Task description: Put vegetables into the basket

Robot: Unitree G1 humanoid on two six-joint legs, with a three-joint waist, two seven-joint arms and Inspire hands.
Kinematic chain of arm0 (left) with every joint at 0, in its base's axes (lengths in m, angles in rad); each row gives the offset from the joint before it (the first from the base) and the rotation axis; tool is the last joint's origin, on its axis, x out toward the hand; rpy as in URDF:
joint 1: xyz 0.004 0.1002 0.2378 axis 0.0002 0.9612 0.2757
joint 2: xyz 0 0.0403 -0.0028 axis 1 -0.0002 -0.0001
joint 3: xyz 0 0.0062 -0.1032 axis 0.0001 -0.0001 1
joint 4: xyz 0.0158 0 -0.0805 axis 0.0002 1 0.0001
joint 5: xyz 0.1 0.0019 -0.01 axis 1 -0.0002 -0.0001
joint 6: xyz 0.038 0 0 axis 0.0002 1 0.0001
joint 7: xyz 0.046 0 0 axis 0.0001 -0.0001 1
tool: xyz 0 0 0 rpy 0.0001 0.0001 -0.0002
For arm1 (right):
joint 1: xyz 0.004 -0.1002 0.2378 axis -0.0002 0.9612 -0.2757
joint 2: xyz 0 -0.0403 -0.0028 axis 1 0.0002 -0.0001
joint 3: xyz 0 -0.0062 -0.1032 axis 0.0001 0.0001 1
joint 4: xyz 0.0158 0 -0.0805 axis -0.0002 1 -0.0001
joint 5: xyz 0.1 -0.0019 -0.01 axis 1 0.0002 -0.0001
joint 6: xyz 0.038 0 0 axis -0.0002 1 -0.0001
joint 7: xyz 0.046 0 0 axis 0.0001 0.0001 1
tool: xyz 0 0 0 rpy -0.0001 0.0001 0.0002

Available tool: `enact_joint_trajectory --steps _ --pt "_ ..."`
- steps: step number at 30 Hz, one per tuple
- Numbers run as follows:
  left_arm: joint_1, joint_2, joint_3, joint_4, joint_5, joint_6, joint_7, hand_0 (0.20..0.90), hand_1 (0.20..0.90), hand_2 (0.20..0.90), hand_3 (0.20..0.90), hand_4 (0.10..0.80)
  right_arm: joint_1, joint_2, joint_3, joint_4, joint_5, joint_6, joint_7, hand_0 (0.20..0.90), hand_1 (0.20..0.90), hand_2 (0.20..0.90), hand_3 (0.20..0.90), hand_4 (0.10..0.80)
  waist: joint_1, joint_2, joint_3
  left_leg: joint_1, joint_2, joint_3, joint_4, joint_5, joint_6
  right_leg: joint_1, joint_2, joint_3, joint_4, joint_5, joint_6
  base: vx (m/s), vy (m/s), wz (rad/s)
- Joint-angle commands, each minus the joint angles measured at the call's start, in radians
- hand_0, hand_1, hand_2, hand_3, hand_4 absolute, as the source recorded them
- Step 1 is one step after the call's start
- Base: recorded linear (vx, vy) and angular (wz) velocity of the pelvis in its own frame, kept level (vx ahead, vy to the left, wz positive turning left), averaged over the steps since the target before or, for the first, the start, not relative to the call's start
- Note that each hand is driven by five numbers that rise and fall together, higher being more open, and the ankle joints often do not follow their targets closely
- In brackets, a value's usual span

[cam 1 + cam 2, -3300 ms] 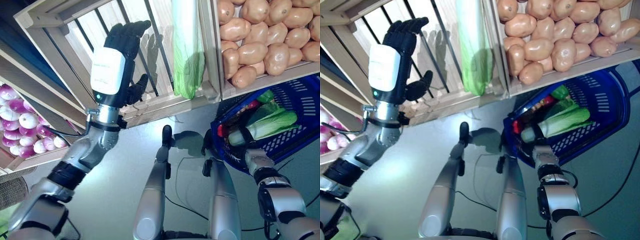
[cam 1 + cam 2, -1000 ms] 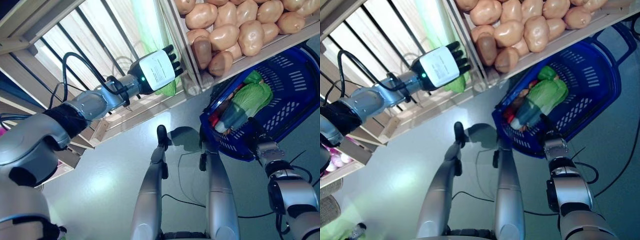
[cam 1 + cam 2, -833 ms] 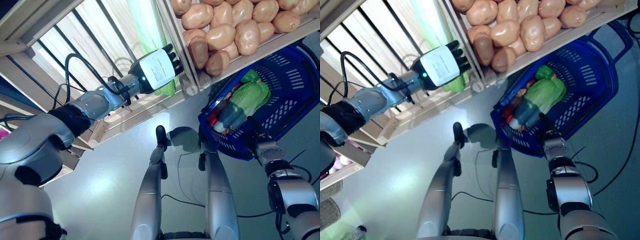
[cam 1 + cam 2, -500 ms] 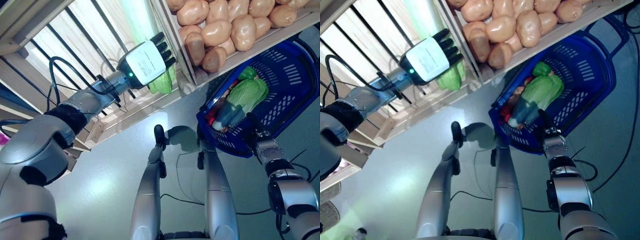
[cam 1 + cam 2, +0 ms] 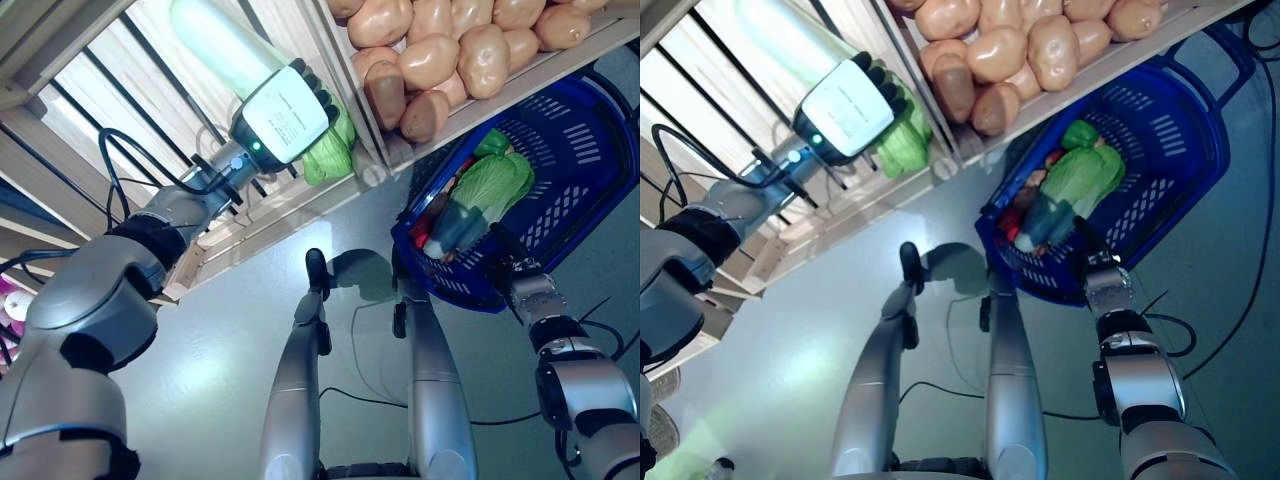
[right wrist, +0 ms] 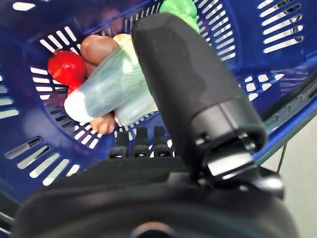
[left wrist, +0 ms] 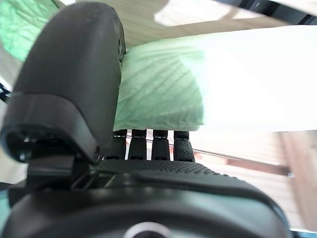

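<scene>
Left hand grasps a cabbage at the crate

Right hand (image 5: 1095, 262) is open over the blue basket (image 5: 570, 180) (cabbage, red vegetables inside). Farther off, left hand (image 5: 285, 115) is wrapped round a long green cabbage (image 5: 215, 45) in the slatted wooden crate (image 5: 120, 90), potatoes (image 5: 440, 50) beside.

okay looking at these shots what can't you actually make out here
- Right hand: in both eye views it's a dark shape at the blue basket's edge; its wrist view shows the thumb and fingers over the basket.
- Items under the basket's cabbage: mostly covered in both eye views.
- Long cabbage in the left hand: its pale end washes out in glare.
</scene>
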Motion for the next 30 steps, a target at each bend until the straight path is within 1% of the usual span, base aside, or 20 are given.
enact_joint_trajectory --steps 1,2,3,7,8,10,12,13,14,15,16,19,21,22,23,24,25,27,28,30 --pt "-0.01 0.009 0.21 0.058 -0.177 0.07 0.134 0.3 0.3 0.3 0.3 0.4 0.062 -0.039 0.033 -0.046 -0.049 -0.07 -0.042 0.9 0.9 0.9 0.9 0.8 0.0 -0.016 -0.004 0.003 0.0 0.016 0.024 -0.015 -0.039 0.114 0.047 -0.028 -0.084 0.034 0.001 -0.007 0.044 -0.04" --pt "0.001 0.008 0.228 0.061 -0.18 0.056 0.146 0.3 0.3 0.3 0.3 0.4 0.069 -0.036 0.032 -0.052 -0.08 -0.086 -0.037 0.9 0.9 0.9 0.9 0.8 0.001 -0.019 -0.004 0.02 -0.002 0.018 0.016 -0.014 -0.039 0.131 0.049 -0.029 -0.091 0.033 0.0 -0.003 0.052 -0.04" --pt "0.018 0.008 0.239 0.054 -0.245 0.059 0.179 0.3 0.3 0.3 0.3 0.4 0.078 -0.032 0.04 -0.064 -0.102 -0.112 -0.025 0.9 0.9 0.9 0.9 0.8 0.001 -0.021 -0.004 0.035 -0.004 0.016 0.01 -0.012 -0.039 0.145 0.049 -0.028 -0.097 0.036 0.0 0.0 0.039 -0.04" --pt "0.115 0.017 0.375 0.009 -0.358 -0.029 0.295 0.3 0.3 0.3 0.3 0.4 0.134 -0.025 0.053 -0.147 -0.164 -0.175 0.0 0.9 0.9 0.9 0.9 0.8 0.012 -0.034 -0.004 0.111 -0.008 0.014 -0.027 -0.01 -0.036 0.22 0.049 -0.038 -0.127 0.032 0.001 -0.005 0.008 -0.06" --pt "0.188 0.016 0.457 -0.039 -0.38 -0.095 0.326 0.3 0.3 0.3 0.3 0.4 0.175 -0.01 0.058 -0.226 -0.227 -0.238 0.015 0.9 0.9 0.9 0.9 0.8 0.02 -0.044 -0.004 0.148 -0.01 0.009 -0.044 -0.011 -0.036 0.258 0.048 -0.042 -0.143 0.033 0.002 0.0 0.0 0.0" --pt "0.299 0.014 0.541 -0.114 -0.386 -0.118 0.348 0.3 0.3 0.3 0.3 0.4 0.236 0.009 0.082 -0.358 -0.313 -0.279 -0.049 0.9 0.9 0.9 0.9 0.8 0.027 -0.054 -0.016 0.186 -0.013 0.006 -0.065 -0.011 -0.035 0.301 0.046 -0.048 -0.161 0.033 0.004 0.017 -0.009 0.0" --pt "0.495 -0.002 0.67 -0.252 -0.381 -0.163 0.375 0.3 0.3 0.3 0.3 0.4 0.366 0.03 0.098 -0.558 -0.481 -0.337 -0.107 0.9 0.9 0.9 0.9 0.8 0.039 -0.068 -0.044 0.245 -0.014 0.001 -0.096 -0.015 -0.034 0.359 0.035 -0.059 -0.186 0.031 0.011 0.106 -0.016 -0.07" --pt "0.647 -0.029 0.756 -0.364 -0.355 -0.195 0.373 0.3 0.3 0.3 0.3 0.4 0.472 0.044 0.076 -0.663 -0.583 -0.356 -0.109 0.9 0.9 0.9 0.9 0.8 0.048 -0.074 -0.075 0.298 -0.014 -0.003 -0.126 -0.019 -0.031 0.408 0.026 -0.065 -0.212 0.03 0.02 0.153 0.008 -0.09" --pt "0.69 -0.037 0.78 -0.394 -0.345 -0.216 0.373 0.3 0.3 0.3 0.3 0.4 0.505 0.048 0.067 -0.69 -0.615 -0.363 -0.099 0.9 0.9 0.9 0.9 0.8 0.05 -0.075 -0.088 0.309 -0.014 -0.006 -0.137 -0.016 -0.03 0.42 0.023 -0.067 -0.223 0.035 0.022 0.212 0.038 -0.08" --pt "0.799 -0.072 0.846 -0.493 -0.358 -0.251 0.331 0.3 0.3 0.3 0.3 0.4 0.579 0.058 0.048 -0.751 -0.672 -0.366 -0.083 0.9 0.9 0.9 0.9 0.8 0.058 -0.079 -0.112 0.35 -0.015 -0.011 -0.155 -0.022 -0.026 0.46 0.015 -0.067 -0.242 0.034 0.028 0.147 0.043 -0.06" --pt "0.821 -0.084 0.858 -0.515 -0.372 -0.266 0.321 0.3 0.3 0.3 0.3 0.4 0.593 0.061 0.044 -0.766 -0.687 -0.365 -0.08 0.9 0.9 0.9 0.9 0.8 0.06 -0.08 -0.119 0.359 -0.015 -0.014 -0.163 -0.022 -0.026 0.469 0.014 -0.067 -0.248 0.035 0.03 0.205 0.042 -0.04" --pt "1.007 -0.148 0.996 -0.673 -0.462 -0.387 0.185 0.3 0.3 0.3 0.3 0.4 0.698 0.093 -0.008 -0.886 -0.833 -0.327 -0.031 0.9 0.9 0.9 0.9 0.8 0.075 -0.083 -0.176 0.471 -0.009 -0.023 -0.221 -0.036 -0.022 0.584 0.005 -0.079 -0.301 0.026 0.038 0.252 -0.005 0.08" --pt "1.096 -0.198 1.043 -0.74 -0.553 -0.44 0.101 0.3 0.3 0.3 0.3 0.4 0.752 0.11 -0.025 -0.962 -0.927 -0.33 0.008 0.9 0.9 0.9 0.9 0.8 0.08 -0.085 -0.211 0.53 -0.007 -0.035 -0.252 -0.034 -0.02 0.65 0.004 -0.092 -0.333 0.027 0.04 0.241 -0.036 0.01" --pt "1.115 -0.207 1.053 -0.752 -0.598 -0.455 0.073 0.3 0.3 0.3 0.3 0.4 0.765 0.112 -0.028 -0.976 -0.937 -0.334 0.019 0.9 0.9 0.9 0.9 0.8 0.08 -0.085 -0.221 0.539 -0.007 -0.038 -0.26 -0.028 -0.019 0.662 0.004 -0.094 -0.344 0.033 0.039 0.258 -0.032 0.04" --pt "1.159 -0.243 1.075 -0.777 -0.701 -0.488 -0.014 0.3 0.3 0.3 0.3 0.4 0.797 0.118 -0.039 -1.011 -0.971 -0.352 0.058 0.9 0.9 0.9 0.9 0.8 0.085 -0.085 -0.244 0.572 -0.006 -0.043 -0.275 -0.03 -0.018 0.701 0.003 -0.104 -0.362 0.032 0.04 0.2 -0.03 0.1" --pt "1.18 -0.258 1.077 -0.792 -0.76 -0.499 -0.061 0.3 0.3 0.3 0.3 0.4 0.817 0.12 -0.04 -1.034 -0.988 -0.369 0.083 0.9 0.9 0.9 0.9 0.8 0.087 -0.086 -0.259 0.592 -0.005 -0.046 -0.284 -0.031 -0.017 0.723 0.003 -0.108 -0.371 0.031 0.04 0.289 -0.058 0.14" --pt "1.202 -0.279 1.083 -0.82 -0.866 -0.509 -0.153 0.3 0.3 0.3 0.3 0.4 0.837 0.119 -0.044 -1.066 -0.992 -0.368 0.111 0.9 0.9 0.9 0.9 0.8 0.092 -0.089 -0.278 0.629 -0.001 -0.047 -0.302 -0.036 -0.017 0.762 0.002 -0.115 -0.386 0.026 0.042 0.25 -0.065 0.21" --pt "1.238 -0.303 1.088 -0.888 -1.023 -0.499 -0.299 0.3 0.3 0.3 0.3 0.4 0.867 0.114 -0.051 -1.115 -1.0 -0.383 0.186 0.9 0.9 0.9 0.9 0.8 0.099 -0.092 -0.309 0.664 0.004 -0.05 -0.324 -0.031 -0.017 0.806 0.003 -0.124 -0.412 0.032 0.044 0.23 -0.076 0.21" --pt "1.249 -0.318 1.087 -0.919 -1.147 -0.486 -0.415 0.3 0.3 0.3 0.3 0.4 0.875 0.109 -0.049 -1.144 -0.989 -0.392 0.243 0.9 0.9 0.9 0.9 0.8 0.103 -0.093 -0.321 0.68 0.006 -0.051 -0.332 -0.031 -0.016 0.824 0.003 -0.128 -0.42 0.032 0.045 0.173 -0.069 0.2" --pt "1.26 -0.339 1.068 -0.957 -1.275 -0.471 -0.543 0.3 0.3 0.3 0.3 0.4 0.882 0.103 -0.038 -1.182 -0.963 -0.41 0.318 0.9 0.9 0.9 0.9 0.8 0.109 -0.095 -0.341 0.702 0.011 -0.051 -0.34 -0.032 -0.016 0.849 0.003 -0.136 -0.428 0.031 0.046 0.138 -0.061 0.16"
